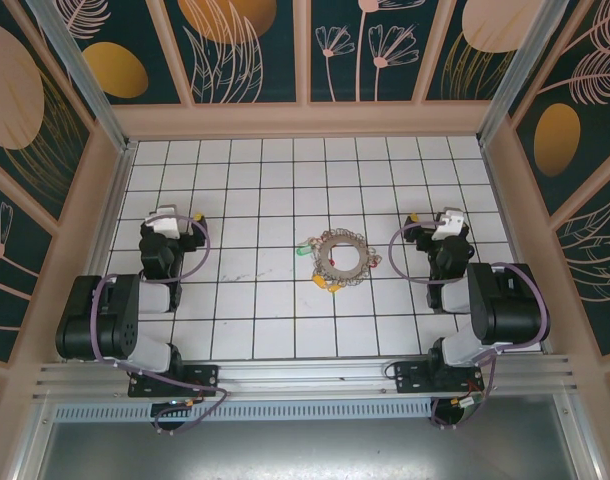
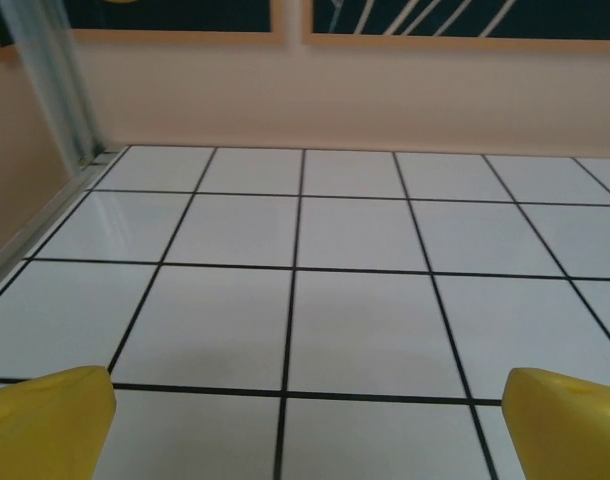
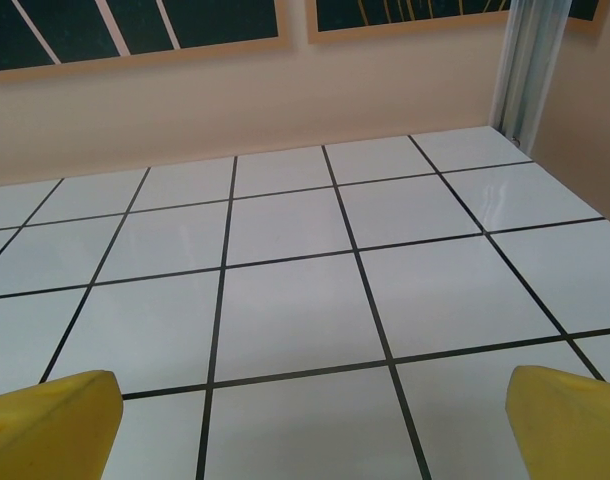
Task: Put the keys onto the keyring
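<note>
Tiled table [image 1: 255, 325] bears the keyring [image 1: 342, 256] lying flat between left gripper [image 2: 305, 425] and right gripper [image 3: 310, 425], both gaping.

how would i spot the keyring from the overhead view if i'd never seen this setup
Start at the white tiled floor inside the walled enclosure and go to its middle. There lies the keyring, a broad, flat grey-beige hoop edged with small wire loops. It is the one ring there, far wider than the tiny keys with coloured plastic heads at its edge.
</note>
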{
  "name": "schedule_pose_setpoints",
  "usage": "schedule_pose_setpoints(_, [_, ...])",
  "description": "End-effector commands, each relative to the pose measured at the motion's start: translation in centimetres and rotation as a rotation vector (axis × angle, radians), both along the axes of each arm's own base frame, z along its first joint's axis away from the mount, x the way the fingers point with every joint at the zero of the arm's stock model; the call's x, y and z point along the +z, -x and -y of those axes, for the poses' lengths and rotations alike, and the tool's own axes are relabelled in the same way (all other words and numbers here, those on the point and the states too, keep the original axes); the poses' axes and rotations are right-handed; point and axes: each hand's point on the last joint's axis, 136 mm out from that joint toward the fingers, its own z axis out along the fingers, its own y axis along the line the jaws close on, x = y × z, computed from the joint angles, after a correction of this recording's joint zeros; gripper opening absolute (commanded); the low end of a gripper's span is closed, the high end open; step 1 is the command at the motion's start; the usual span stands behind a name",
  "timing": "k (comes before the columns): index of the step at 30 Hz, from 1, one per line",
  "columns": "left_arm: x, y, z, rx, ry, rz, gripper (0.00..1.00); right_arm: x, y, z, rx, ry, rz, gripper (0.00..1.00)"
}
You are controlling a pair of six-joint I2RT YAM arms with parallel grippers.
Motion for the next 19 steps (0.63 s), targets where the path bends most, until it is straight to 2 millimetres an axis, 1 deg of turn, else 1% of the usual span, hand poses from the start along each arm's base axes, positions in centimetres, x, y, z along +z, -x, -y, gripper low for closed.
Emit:
schedule_pose_setpoints(1, [1.0, 0.2, -0.1, 0.008, 0.016, 0.069, 0.99, 0.4, -0.5, 0.2, -0.003, -0.024, 0.013, 0.99])
schedule_pose_setpoints(2, [1.9, 0.8, 1.3, -0.076, 0.005, 0.133, 0.99, 0.4, -0.5, 0.2, -0.004, -0.024, 0.012, 0.99])
schedule_pose_setpoints(3, [1.9, 1.1, 2.2, -0.134, -0.019, 0.127, 0.99, 0.4, -0.5, 0.2, -0.005, -0.025, 0.013, 0.99])
schedule_pose_setpoints(4, [1.6, 1.2, 2.3, -0.137, -0.019, 0.116, 0.99, 0.4, -0.5, 0.3, -0.007, -0.025, 0.012, 0.99])
schedule_pose_setpoints(5, [1.7, 1.0, 2.2, -0.133, -0.013, 0.122, 0.99, 0.4, -0.5, 0.3, -0.008, -0.025, 0.01, 0.99])
schedule_pose_setpoints(8, [1.3, 0.2, 0.1, -0.006, 0.014, 0.088, 0.99, 0.4, -0.5, 0.3, -0.008, -0.025, 0.012, 0.99])
schedule_pose_setpoints(9, [1.3, 0.3, -0.2, 0.01, 0.019, 0.085, 0.99, 0.3, -0.5, 0.3, -0.008, -0.027, 0.009, 0.99])
schedule_pose_setpoints(19, [1.3, 0.3, -0.1, 0.009, 0.018, 0.087, 0.99, 0.4, -0.5, 0.4, -0.01, -0.028, 0.011, 0.99])
